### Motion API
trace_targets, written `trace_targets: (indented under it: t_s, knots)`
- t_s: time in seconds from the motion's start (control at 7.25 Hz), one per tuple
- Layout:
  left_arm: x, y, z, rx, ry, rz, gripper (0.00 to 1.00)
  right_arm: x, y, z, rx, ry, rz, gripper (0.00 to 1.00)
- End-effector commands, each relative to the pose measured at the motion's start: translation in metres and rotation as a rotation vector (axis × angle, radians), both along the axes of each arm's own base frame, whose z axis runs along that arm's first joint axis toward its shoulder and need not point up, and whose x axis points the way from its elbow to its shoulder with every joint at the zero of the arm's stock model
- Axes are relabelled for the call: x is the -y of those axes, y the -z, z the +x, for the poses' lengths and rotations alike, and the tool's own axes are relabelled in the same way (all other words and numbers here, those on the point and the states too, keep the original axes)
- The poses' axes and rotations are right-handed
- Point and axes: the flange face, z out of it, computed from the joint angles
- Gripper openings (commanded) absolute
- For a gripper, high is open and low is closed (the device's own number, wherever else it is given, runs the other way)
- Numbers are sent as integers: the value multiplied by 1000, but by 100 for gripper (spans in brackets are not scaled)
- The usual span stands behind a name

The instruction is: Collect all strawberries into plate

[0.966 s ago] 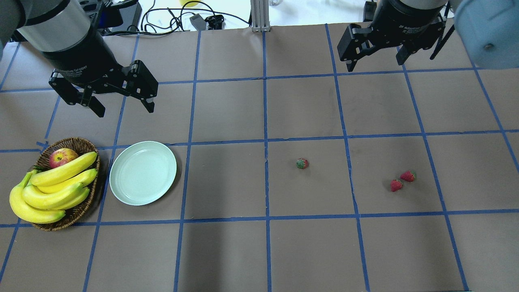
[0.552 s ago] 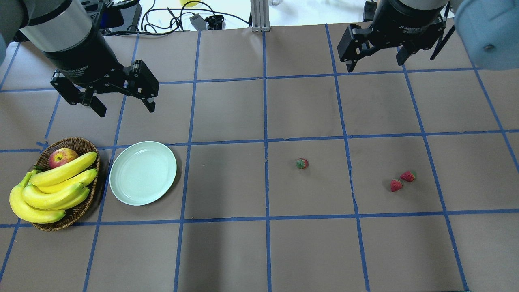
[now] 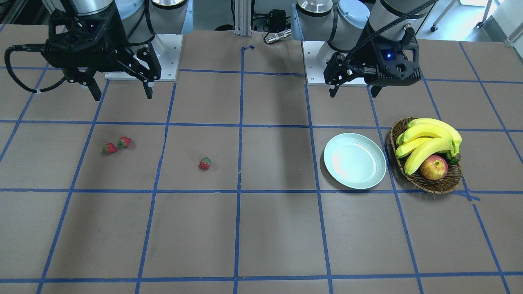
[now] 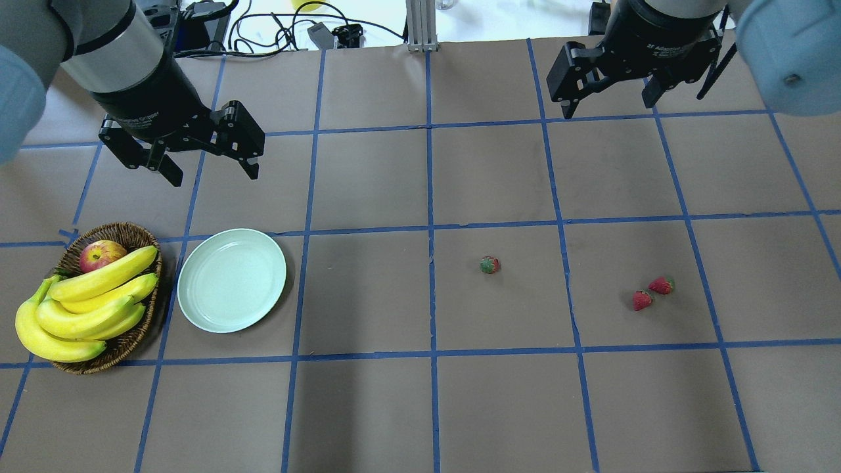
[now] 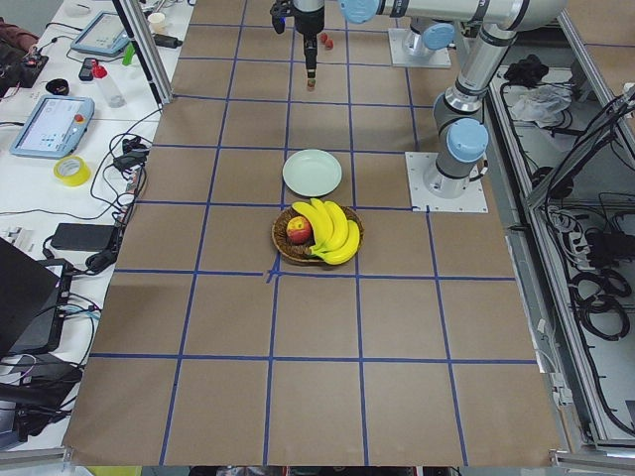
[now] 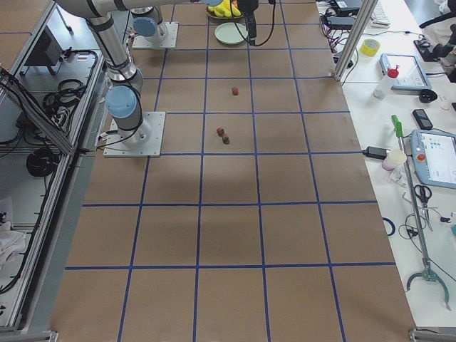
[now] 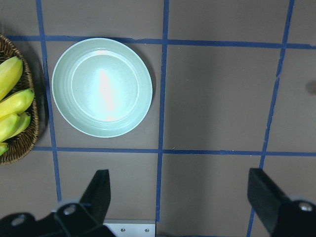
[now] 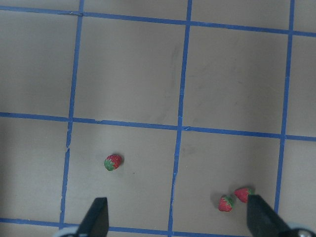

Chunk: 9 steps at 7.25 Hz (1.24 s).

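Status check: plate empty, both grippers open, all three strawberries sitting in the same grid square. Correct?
Not quite. Only the strawberry pair shares a square. The lone strawberry lies in the neighbouring square, on the side nearer the plate; the overhead exterior view shows this. The rest holds: the plate is empty, and the left gripper and right gripper are open.
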Motion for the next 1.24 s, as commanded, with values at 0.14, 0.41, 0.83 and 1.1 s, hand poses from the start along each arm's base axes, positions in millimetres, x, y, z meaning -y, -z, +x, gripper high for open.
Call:
trace_targets:
  t_s: [0.14,0.41,0.83,1.1]
  knots:
    - [-5,1,1,5,0,-12,100,-3,3,-1,-2,3,10,100]
    - [-4,2,1,7,2,-9,100,-7,1,-2,-10,4,10,100]
    - [-4,1,2,7,2,-12,100,-8,3,0,0,3,14,100]
    - [-3,3,1,5,3,-12,100,16,28,7,16,112,45,100]
